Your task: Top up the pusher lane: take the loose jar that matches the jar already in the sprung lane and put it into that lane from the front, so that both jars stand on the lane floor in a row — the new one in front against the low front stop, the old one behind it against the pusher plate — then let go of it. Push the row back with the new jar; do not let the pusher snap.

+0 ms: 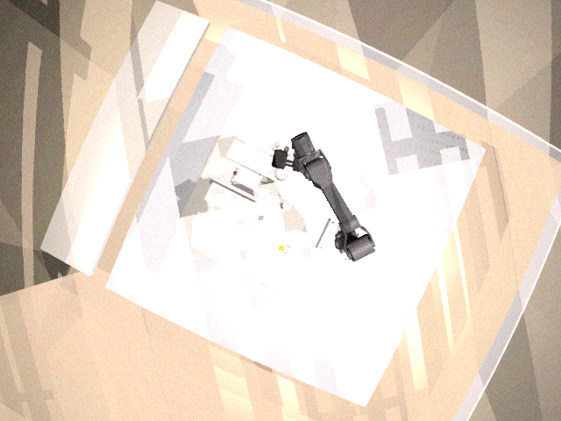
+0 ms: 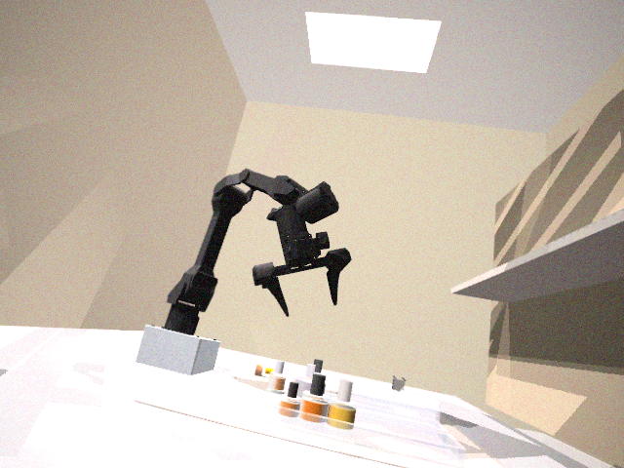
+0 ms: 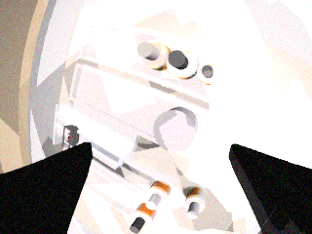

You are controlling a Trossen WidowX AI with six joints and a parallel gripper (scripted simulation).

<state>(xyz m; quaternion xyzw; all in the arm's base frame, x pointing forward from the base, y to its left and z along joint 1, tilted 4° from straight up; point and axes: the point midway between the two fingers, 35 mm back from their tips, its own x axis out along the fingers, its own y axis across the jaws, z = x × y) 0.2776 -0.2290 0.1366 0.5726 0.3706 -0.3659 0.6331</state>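
My gripper [image 2: 311,309] [image 3: 164,151] is wide open and empty, pointing down high above the table. Three jars stand in a row: a grey-capped yellow jar [image 2: 340,415] [image 3: 147,51], a black-capped orange jar [image 2: 313,409] [image 3: 178,60] and a smaller dark-capped orange jar [image 2: 289,407] [image 3: 208,71]. Low in the wrist view, a white-capped orange jar [image 3: 160,189] and a black-capped orange jar [image 3: 145,212] stand close together near the lane ends; another pale-capped orange jar [image 2: 278,382] [image 3: 195,197] stands apart to their right. Glare hides which lane is sprung and its jar.
A pale round disc [image 1: 281,174] [image 3: 177,129] lies between the row of three and the lower jars. Pale long-walled channels run left of it. A dark bracket with a red spot [image 3: 70,136] sits at their far left. A yellow item [image 1: 281,248] lies farther off. A shelf [image 2: 554,252] overhangs the right side.
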